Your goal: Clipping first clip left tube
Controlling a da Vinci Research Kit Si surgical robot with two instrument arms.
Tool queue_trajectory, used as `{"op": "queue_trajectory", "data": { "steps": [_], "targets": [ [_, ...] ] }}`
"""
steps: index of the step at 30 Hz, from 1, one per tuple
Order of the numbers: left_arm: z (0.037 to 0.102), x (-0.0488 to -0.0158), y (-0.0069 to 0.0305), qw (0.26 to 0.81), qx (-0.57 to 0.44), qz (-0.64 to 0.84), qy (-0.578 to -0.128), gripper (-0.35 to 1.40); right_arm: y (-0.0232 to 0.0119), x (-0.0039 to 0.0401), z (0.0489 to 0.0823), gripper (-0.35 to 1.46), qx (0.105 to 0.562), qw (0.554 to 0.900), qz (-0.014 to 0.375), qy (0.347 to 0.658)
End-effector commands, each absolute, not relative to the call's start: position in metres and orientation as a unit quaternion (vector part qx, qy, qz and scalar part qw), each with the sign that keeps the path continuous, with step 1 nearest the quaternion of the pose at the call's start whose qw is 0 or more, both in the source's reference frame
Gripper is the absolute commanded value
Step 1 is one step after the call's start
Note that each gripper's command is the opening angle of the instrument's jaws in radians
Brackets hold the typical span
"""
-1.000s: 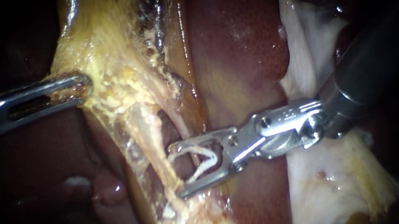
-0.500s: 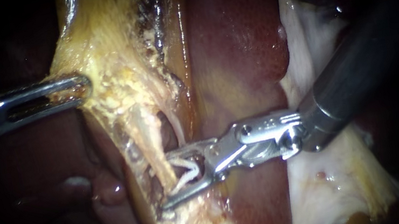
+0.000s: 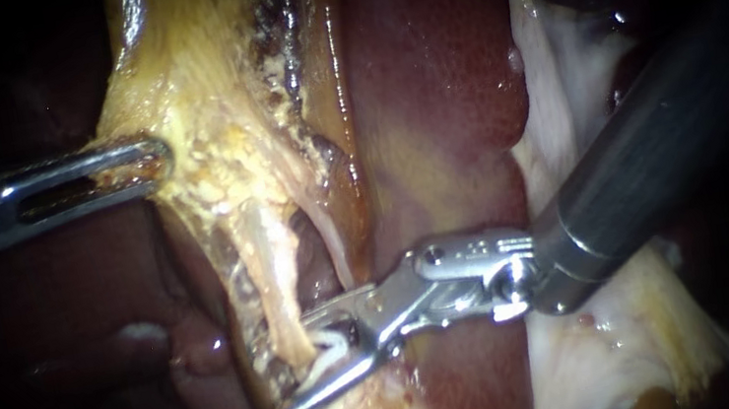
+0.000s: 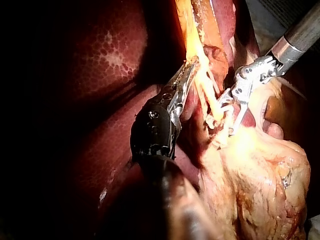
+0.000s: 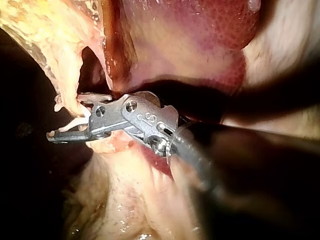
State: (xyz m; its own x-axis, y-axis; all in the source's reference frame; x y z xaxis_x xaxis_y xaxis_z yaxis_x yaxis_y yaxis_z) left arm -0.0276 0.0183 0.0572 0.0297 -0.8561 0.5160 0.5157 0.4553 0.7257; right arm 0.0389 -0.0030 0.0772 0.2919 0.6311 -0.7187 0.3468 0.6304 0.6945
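Left tube [image 3: 276,280] passes between the right tool's [image 3: 296,367] narrow jaws, which hold a white clip [image 3: 334,345].

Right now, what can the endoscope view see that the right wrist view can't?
Only the endoscope view: the left instrument, its jaws shut on yellow tissue. Both views: a side-on look at the right instrument, its lower jaw tip poking past the tube. Both: that instrument's jaws holding a white clip around the tube, with the liver behind.
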Motion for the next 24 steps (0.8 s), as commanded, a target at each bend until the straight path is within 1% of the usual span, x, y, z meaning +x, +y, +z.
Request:
{"op": "queue_trajectory", "data": {
  "steps": [1,2,3,4,5,9,13,24],
  "targets": [
    [0.0572,-0.0276,0.0183,0.696,0.173,-0.493,-0.492,-0.35,-0.0029,0.0388,0.0773,0.2,0.413,0.688,0.106,0.586],
    [0.0572,-0.0276,0.0183,0.696,0.173,-0.493,-0.492,-0.35,-0.0029,0.0388,0.0774,0.13,0.412,0.689,0.107,0.586],
    [0.0572,-0.0276,0.0183,0.696,0.173,-0.493,-0.492,-0.35,-0.0029,0.0387,0.0774,0.0,0.41,0.69,0.109,0.587],
    [0.0572,-0.0276,0.0183,0.696,0.173,-0.493,-0.492,-0.35,-0.0029,0.0385,0.0775,-0.2,0.405,0.692,0.114,0.587],
    [0.0572,-0.0276,0.0183,0.696,0.173,-0.493,-0.492,-0.35,-0.0028,0.0383,0.0776,-0.35,0.399,0.693,0.119,0.589],
    [0.0572,-0.0276,0.0183,0.696,0.173,-0.492,-0.492,-0.35,-0.0025,0.0379,0.0781,-0.35,0.398,0.699,0.127,0.581],
    [0.0572,-0.0275,0.0183,0.697,0.173,-0.492,-0.493,-0.35,-0.0022,0.0377,0.0786,-0.35,0.397,0.699,0.128,0.581],
    [0.0574,-0.0275,0.0184,0.697,0.173,-0.492,-0.493,-0.35,-0.0023,0.0377,0.0785,-0.35,0.397,0.7,0.127,0.58]
  ]
}}
